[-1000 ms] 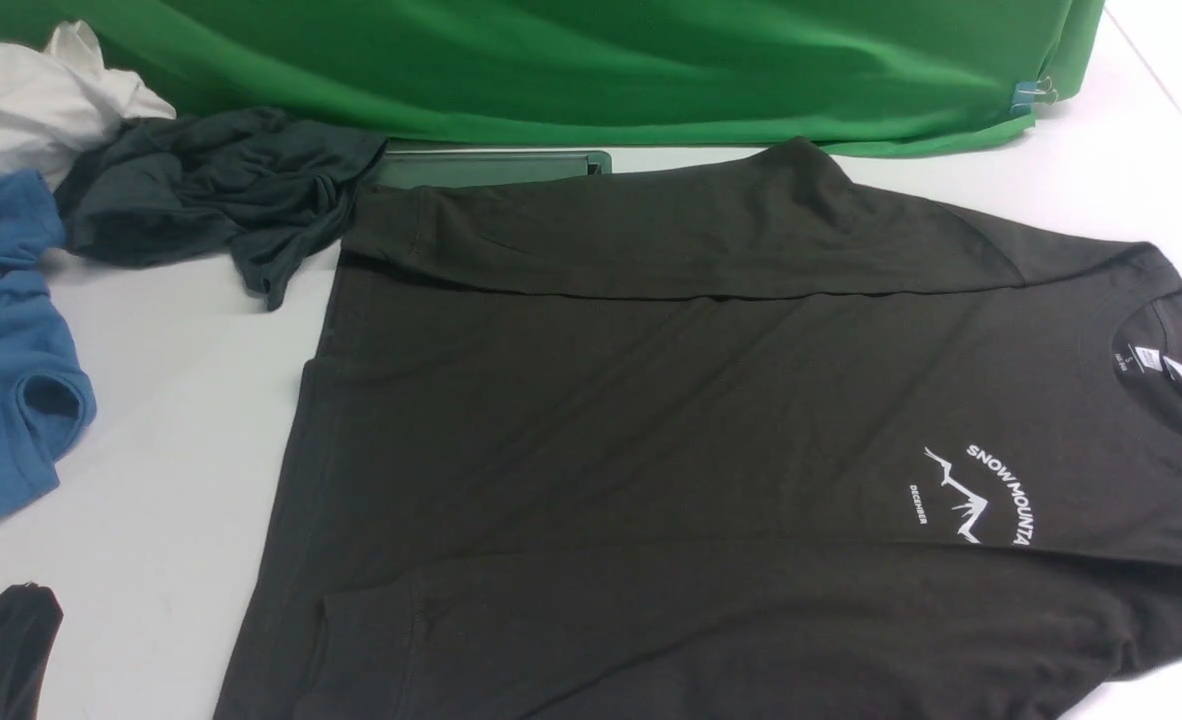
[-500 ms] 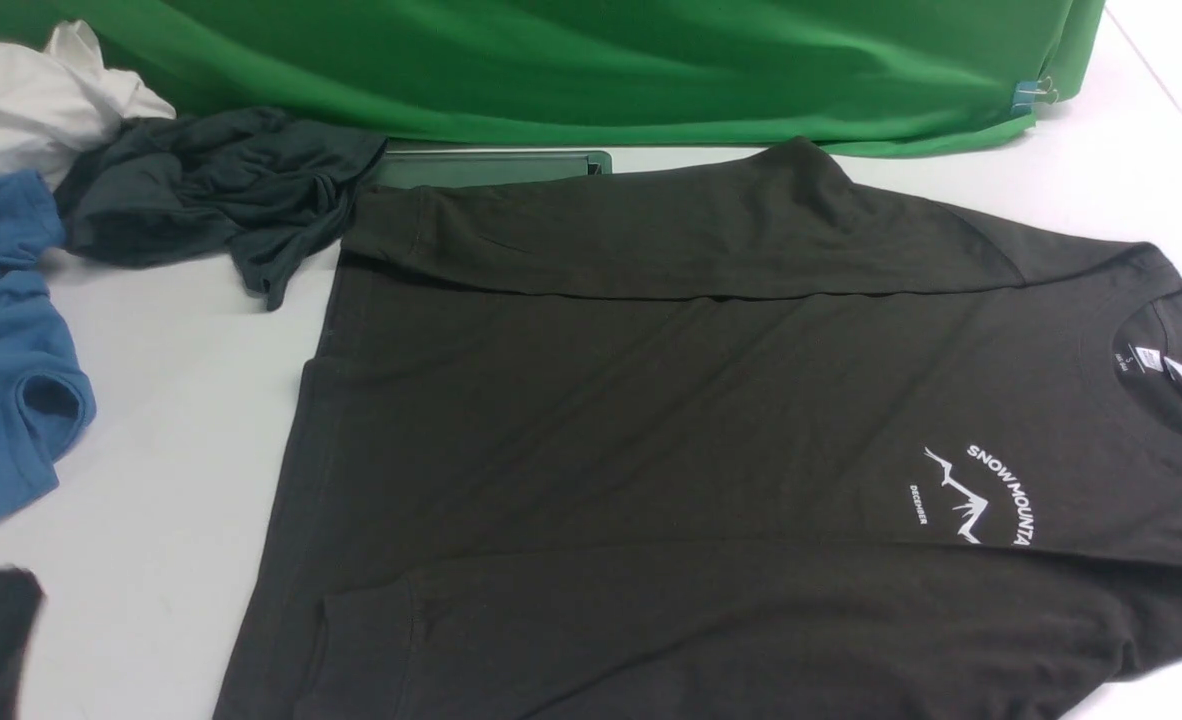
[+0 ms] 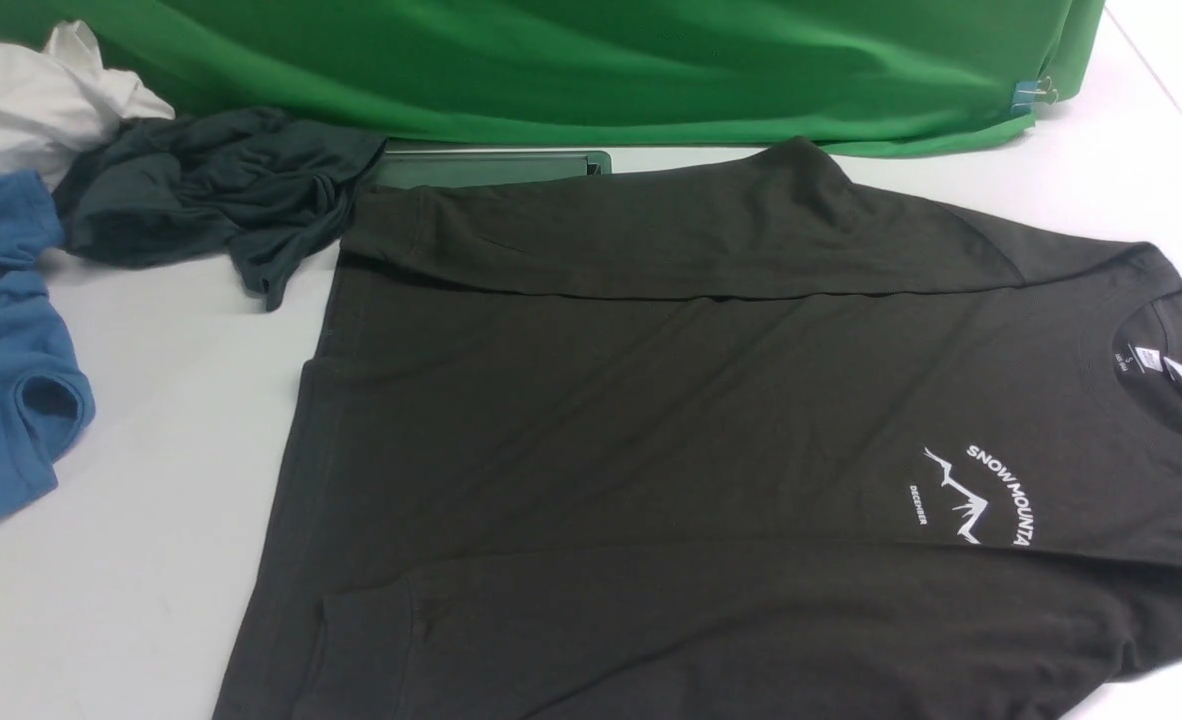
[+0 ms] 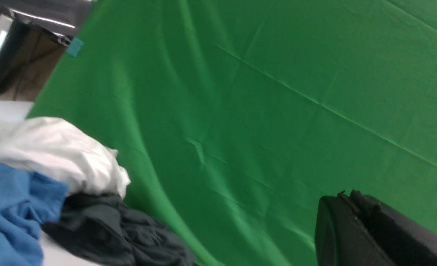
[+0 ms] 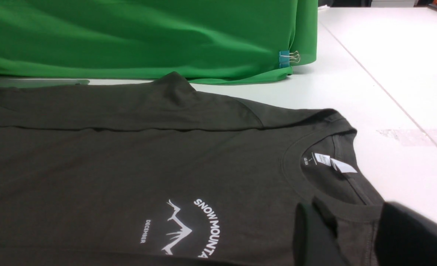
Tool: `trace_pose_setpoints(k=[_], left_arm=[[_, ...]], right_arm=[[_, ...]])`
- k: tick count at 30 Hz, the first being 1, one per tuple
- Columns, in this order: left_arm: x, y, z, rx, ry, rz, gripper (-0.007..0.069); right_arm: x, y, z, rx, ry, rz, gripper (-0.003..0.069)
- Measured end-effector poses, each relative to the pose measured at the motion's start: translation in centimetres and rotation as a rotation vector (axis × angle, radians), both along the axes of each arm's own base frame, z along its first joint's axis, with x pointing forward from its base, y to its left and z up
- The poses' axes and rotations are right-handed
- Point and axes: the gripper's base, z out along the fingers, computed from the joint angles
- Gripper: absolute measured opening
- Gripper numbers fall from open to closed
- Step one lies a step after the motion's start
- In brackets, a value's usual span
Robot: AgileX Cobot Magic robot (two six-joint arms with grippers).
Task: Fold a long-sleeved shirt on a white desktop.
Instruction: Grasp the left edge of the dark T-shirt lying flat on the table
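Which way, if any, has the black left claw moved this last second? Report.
Yes. The black left claw has slid out of the front view's lower-left corner, below the crumpled blue garment.

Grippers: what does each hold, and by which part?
Nothing, it seems. The left gripper is shut on air; the right gripper stands open by the collar of the shirt, which lies flat.

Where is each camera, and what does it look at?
Front: between the arms, looking forward and down at the shirt on the desktop; no arm shows.
Left wrist: on the left arm, facing the green cloth; shut left fingers show.
Right wrist: low by the shirt's collar; open right fingers show.
Shared: front and right wrist both see the print.
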Motion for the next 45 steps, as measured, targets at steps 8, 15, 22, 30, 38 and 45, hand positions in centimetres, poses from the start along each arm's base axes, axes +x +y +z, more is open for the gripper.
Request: trace_pose_setpoints(k=[8, 15, 22, 30, 38, 45], left_arm=[[-0.3, -0.6, 7.3, 0.298, 0.159, 0.014, 0.0018], [5.1, -2.1, 6.6, 0.468, 0.825, -0.319, 0.0018], [9.2, -4.5, 5.7, 0.407, 0.948, -0.705, 0.0018], [11.7, -6.6, 4.0, 0.497, 0.933, -0.888, 0.0018], [13.0, -9.8, 2.7, 0.629, 0.997, -1.011, 0.0018], [13.9, -10.1, 3.9, 0.67, 0.978, -1.014, 0.0018]], right_arm=[[0.0, 0.0, 0.0, 0.0, 0.0, 0.0, 0.0241], [0.0, 0.0, 0.0, 0.0, 0.0, 0.0, 0.0241], [0.0, 0.0, 0.0, 0.0, 0.0, 0.0, 0.0241], [0.0, 0.0, 0.0, 0.0, 0.0, 0.0, 0.0241], [0.0, 0.0, 0.0, 0.0, 0.0, 0.0, 0.0241], [0.0, 0.0, 0.1, 0.0, -0.013, -0.002, 0.0241]])
